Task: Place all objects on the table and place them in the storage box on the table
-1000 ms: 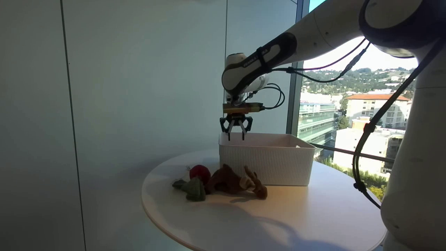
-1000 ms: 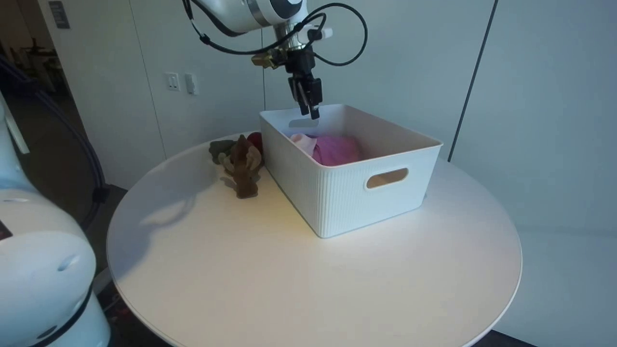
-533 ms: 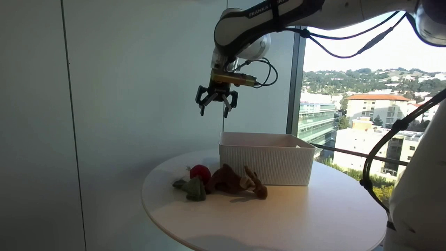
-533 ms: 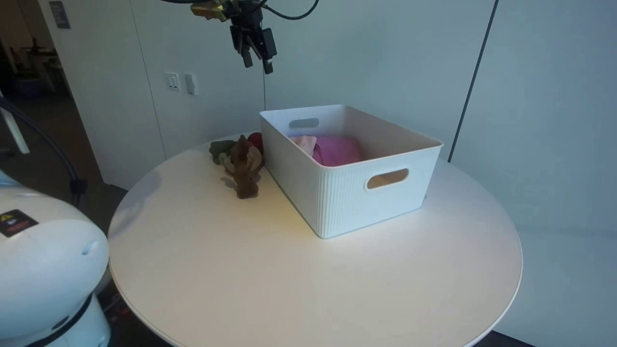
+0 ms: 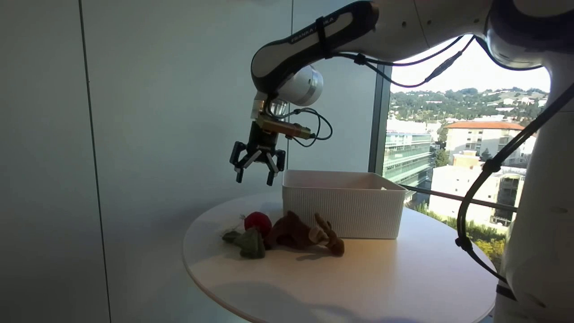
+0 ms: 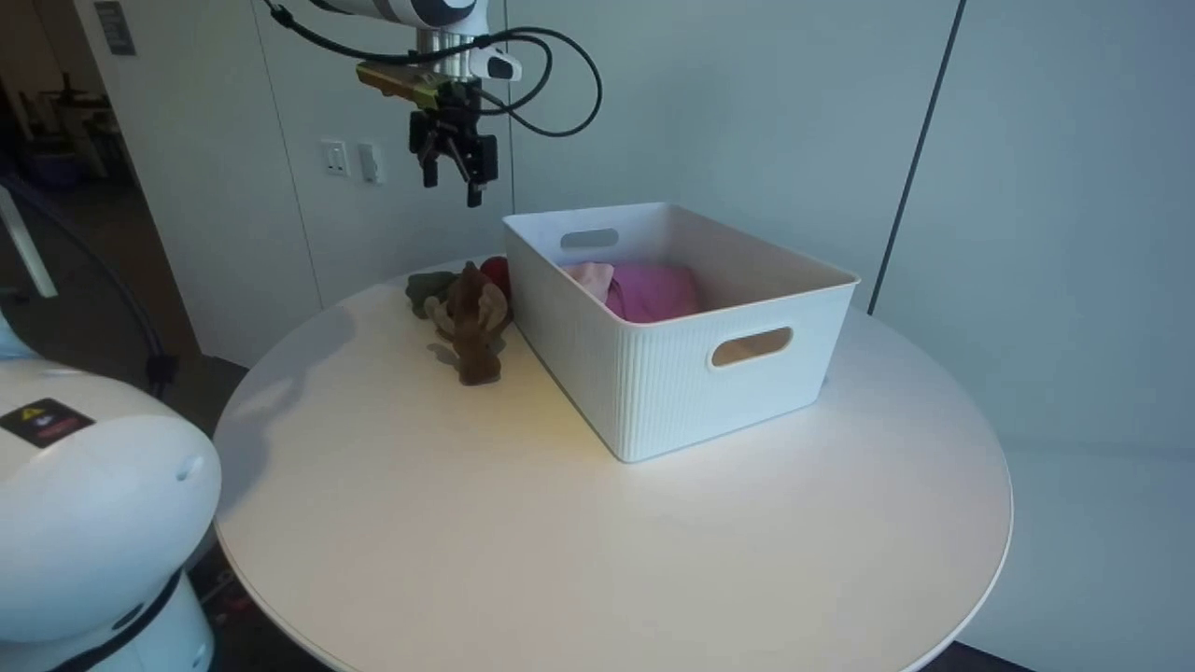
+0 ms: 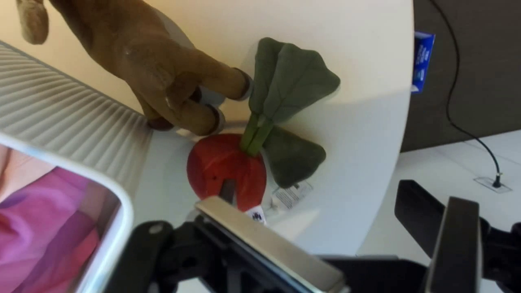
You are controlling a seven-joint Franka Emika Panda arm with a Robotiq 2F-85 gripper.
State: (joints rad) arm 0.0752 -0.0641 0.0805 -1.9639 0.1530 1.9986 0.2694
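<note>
Pink cloth (image 6: pixel 653 291) is already contained in the storage box (image 6: pixel 719 411), so the task seems partly done. A brown plush animal (image 5: pixel 289 232) and a leafy red toy radish (image 7: pixel 238 162) are left to be packed — both beside the box, on the table (image 6: pixel 560 560). The gripper (image 5: pixel 254 178) is held above them, its jaws spread wide — nothing is grasped or touched.

Framed wide in an exterior view, low across the round table (image 5: pixel 403 269), facing wall panels (image 5: pixel 179 112) and a window (image 5: pixel 466 107). Shot in an exterior view from higher, looking down corner-on into the storage box (image 6: pixel 719 401). Overlapping in both exterior views at table and box. Captured close in the wrist view, angled down onto a plush radish (image 7: pixel 211 158).
</note>
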